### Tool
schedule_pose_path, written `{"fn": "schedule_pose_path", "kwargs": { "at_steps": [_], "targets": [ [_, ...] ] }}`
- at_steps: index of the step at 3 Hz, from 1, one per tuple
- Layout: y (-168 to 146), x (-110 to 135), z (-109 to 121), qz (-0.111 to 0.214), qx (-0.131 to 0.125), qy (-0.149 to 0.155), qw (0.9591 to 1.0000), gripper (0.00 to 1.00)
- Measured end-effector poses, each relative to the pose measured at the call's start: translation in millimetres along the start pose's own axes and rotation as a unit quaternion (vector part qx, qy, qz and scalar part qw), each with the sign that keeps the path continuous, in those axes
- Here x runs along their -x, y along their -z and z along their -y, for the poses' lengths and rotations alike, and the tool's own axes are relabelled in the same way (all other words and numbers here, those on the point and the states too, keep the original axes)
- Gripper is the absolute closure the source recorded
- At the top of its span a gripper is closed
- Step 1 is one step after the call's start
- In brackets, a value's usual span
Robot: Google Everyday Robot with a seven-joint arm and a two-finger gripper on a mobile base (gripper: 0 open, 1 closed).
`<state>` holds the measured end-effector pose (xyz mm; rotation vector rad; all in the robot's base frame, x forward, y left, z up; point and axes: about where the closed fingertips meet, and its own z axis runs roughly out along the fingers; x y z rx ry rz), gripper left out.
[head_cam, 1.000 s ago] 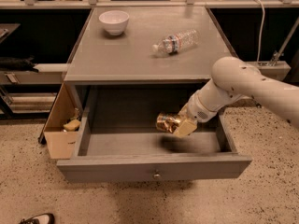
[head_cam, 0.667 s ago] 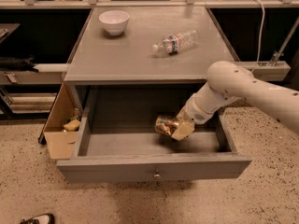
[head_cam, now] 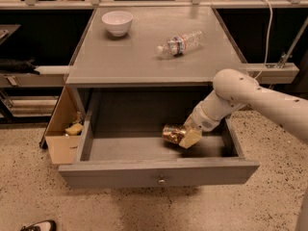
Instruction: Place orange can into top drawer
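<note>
The top drawer (head_cam: 159, 172) of the grey cabinet is pulled out wide, its flat front panel with a small round knob facing me. My gripper (head_cam: 182, 135) reaches down into the drawer from the right on a white arm. It is opening at the orange can (head_cam: 172, 133), a mottled orange-gold can on its side with one end pointing left. The can is low over the drawer floor, right of its middle; whether it touches the floor I cannot tell.
On the cabinet top lie a clear plastic water bottle (head_cam: 180, 43) on its side and a white bowl (head_cam: 117, 22) at the back left. An open cardboard box (head_cam: 65, 129) stands against the cabinet's left side. A shoe (head_cam: 36, 225) shows at the lower left.
The arm has moved a little to the left and down, carrying the can lower inside the drawer. The grip on the can is opening.
</note>
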<state>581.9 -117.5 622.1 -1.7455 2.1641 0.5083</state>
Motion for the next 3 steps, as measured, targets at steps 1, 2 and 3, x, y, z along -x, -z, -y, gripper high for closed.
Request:
{"fn": "schedule_pose_path", "kwargs": {
  "at_steps": [1,2,3],
  "targets": [
    [-3,-7,4,0.004,0.004,0.000,1.0000,0.12],
    [8,-9,6,0.017,-0.006,0.003,0.9998,0.00],
    [36,-1,2,0.044,-0.031,0.014,0.9984,0.00]
  ]
}}
